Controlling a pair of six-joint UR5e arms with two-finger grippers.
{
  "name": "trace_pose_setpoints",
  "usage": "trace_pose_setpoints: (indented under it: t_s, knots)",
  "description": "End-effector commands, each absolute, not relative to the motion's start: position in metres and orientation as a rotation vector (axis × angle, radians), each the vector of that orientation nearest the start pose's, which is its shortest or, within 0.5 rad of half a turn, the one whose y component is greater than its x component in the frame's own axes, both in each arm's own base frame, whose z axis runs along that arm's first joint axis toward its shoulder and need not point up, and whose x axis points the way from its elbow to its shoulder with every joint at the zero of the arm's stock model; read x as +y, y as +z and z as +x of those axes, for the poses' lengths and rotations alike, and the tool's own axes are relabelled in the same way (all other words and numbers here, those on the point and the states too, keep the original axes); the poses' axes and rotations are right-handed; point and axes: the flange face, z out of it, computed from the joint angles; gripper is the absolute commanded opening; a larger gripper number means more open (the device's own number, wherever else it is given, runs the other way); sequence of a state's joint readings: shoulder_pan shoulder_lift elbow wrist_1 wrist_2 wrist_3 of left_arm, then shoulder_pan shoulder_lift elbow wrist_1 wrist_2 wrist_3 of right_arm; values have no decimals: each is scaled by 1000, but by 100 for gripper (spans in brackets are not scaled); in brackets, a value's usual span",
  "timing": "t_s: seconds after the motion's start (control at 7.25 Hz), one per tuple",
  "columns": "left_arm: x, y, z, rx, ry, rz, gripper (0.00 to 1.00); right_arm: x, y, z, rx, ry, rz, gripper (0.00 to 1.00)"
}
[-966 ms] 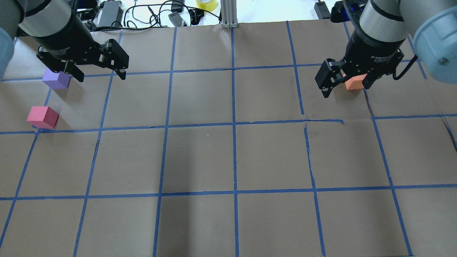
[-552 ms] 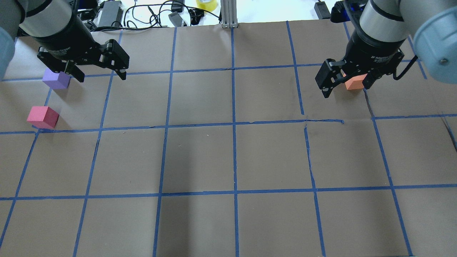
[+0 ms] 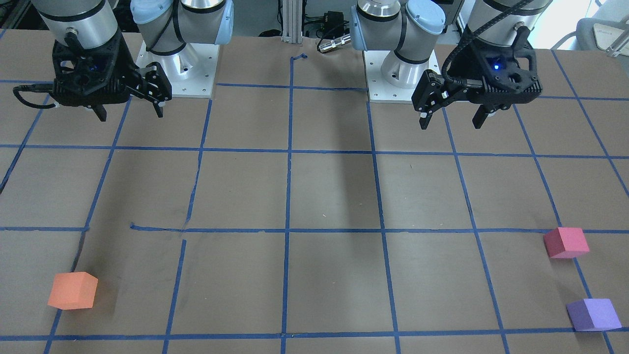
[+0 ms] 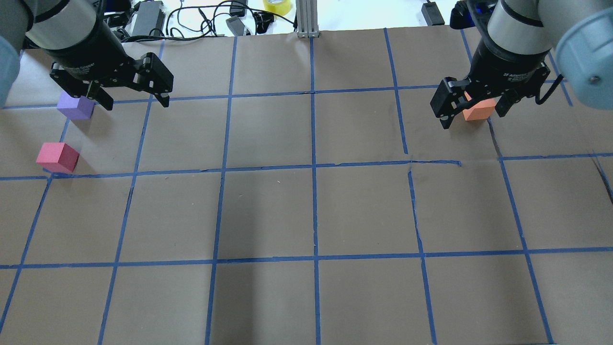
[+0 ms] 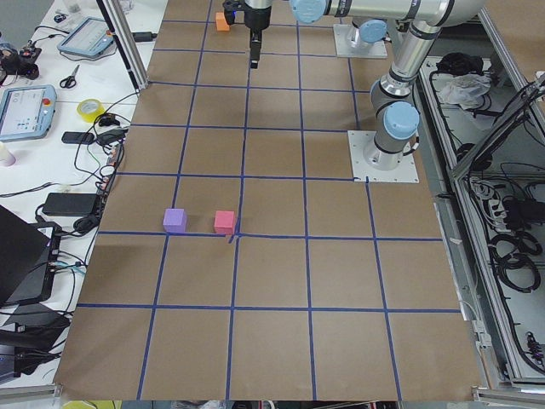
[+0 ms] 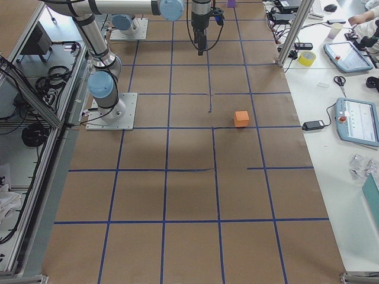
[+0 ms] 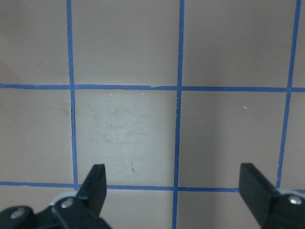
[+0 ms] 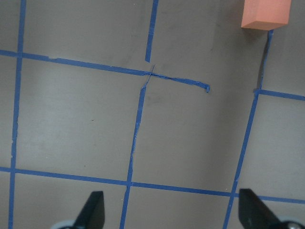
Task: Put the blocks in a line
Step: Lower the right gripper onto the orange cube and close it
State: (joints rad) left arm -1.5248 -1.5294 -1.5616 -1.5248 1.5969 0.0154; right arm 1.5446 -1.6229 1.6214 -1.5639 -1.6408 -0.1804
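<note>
Overhead and front cameras face each other across the shared table (image 4: 268, 211); side cameras look along it; wrist cameras look straight down, close.

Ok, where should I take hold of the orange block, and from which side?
Grip the orange block by two opposite upright faces, coming straight down with the open right claw. It is a cube sitting flat on the table with nothing beside it, so either pair is free; square the claw to its faces.

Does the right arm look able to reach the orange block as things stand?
Probably yes: the right gripper hangs open, the orange block stands alone, and nothing lies between them.
</note>
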Motion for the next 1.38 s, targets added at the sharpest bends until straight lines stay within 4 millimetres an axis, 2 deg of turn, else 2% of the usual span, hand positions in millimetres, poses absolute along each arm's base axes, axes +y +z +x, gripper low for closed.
trace_pose_setpoints:
  t_s: [0.0, 0.28, 0.41, 0.55, 0.69, 0.83, 0.97, 1.1, 1.24]
  knots:
    - [-488, 517, -108, 3109, -149, -50, 100, -488, 469, 101, 3240, 82, -225, 100]
    - [-488, 518, -108, 3108, -151, -50, 100, -527, 432, 31, 3215, 138, -57, 100]
    - [-488, 517, -108, 3109, -149, -50, 100, -553, 411, 16, 3234, 68, -122, 100]
    - [-488, 518, -108, 3108, -151, -50, 100, -572, 402, 9, 3253, -31, -192, 100]
    - [-488, 517, -108, 3109, -149, -50, 100, -584, 388, 3, 3243, -61, -184, 100]
    - [-488, 517, -108, 3109, -149, -50, 100, -602, 364, -9, 3246, -79, -196, 100]
    - [-488, 517, -108, 3109, -149, -50, 100, -612, 343, -41, 3232, -66, -243, 100]
    - [-488, 517, -108, 3109, -149, -50, 100, -622, 319, -55, 3162, -76, -223, 100]
    - [-488, 517, -108, 3109, -149, -50, 100, -632, 306, -57, 3146, -123, -226, 100]
